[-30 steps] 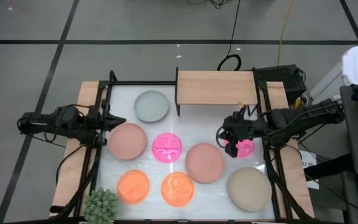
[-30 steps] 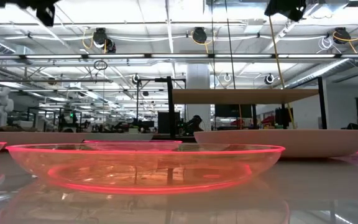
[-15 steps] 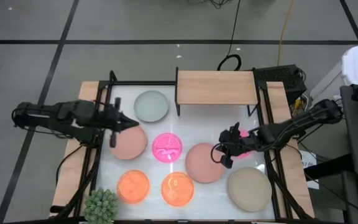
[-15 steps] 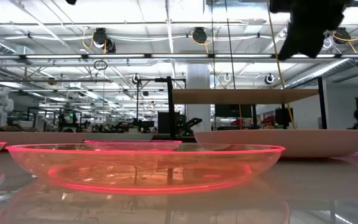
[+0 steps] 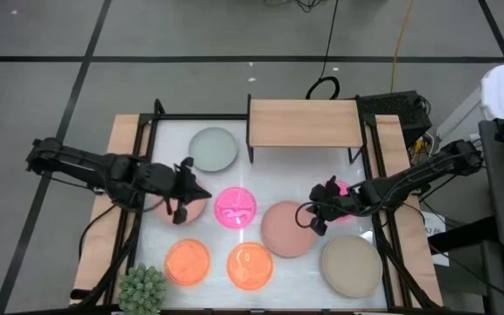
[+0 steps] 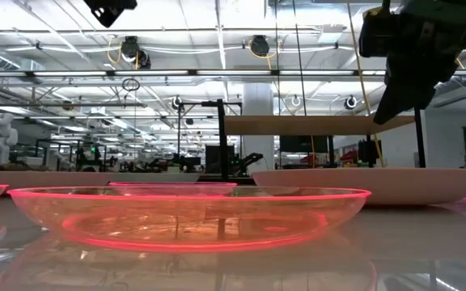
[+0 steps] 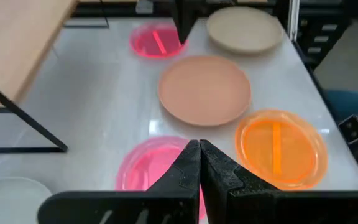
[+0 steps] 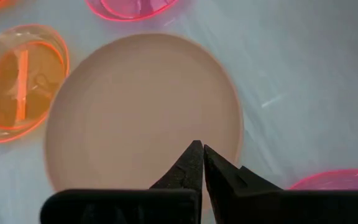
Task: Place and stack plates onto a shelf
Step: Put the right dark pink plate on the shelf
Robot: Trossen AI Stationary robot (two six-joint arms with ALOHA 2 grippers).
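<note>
Several plates lie flat on the white table. Grey-green plate [image 5: 213, 149] sits beside the shelf [image 5: 303, 122], a light-wood board on black legs at the far edge. Two dusty-pink plates [image 5: 192, 208] [image 5: 287, 232], the middle magenta plate [image 5: 234, 207], two orange plates [image 5: 187, 261] [image 5: 250, 265] and a beige plate [image 5: 351, 265] lie nearer. A second magenta plate [image 5: 344, 191] shows partly under the right arm. My left gripper [image 5: 198, 192] [image 7: 199, 149] hovers shut between the left pink plate and the middle magenta plate [image 7: 151, 165]. My right gripper [image 5: 309, 219] [image 8: 202, 150] hovers shut over the right pink plate's [image 8: 142, 118] edge.
A spiky green plant [image 5: 143, 289] stands at the near left corner. Black frame posts [image 5: 156, 109] rise along both table sides. In the low view an orange plate [image 6: 188, 214] fills the foreground, and the right gripper [image 6: 411, 61] hangs well above the right pink plate [image 6: 370, 182].
My left arm has reached from the table's left edge toward the right, crossing the left pink plate to the middle magenta plate. My right gripper has come down toward the right pink plate.
</note>
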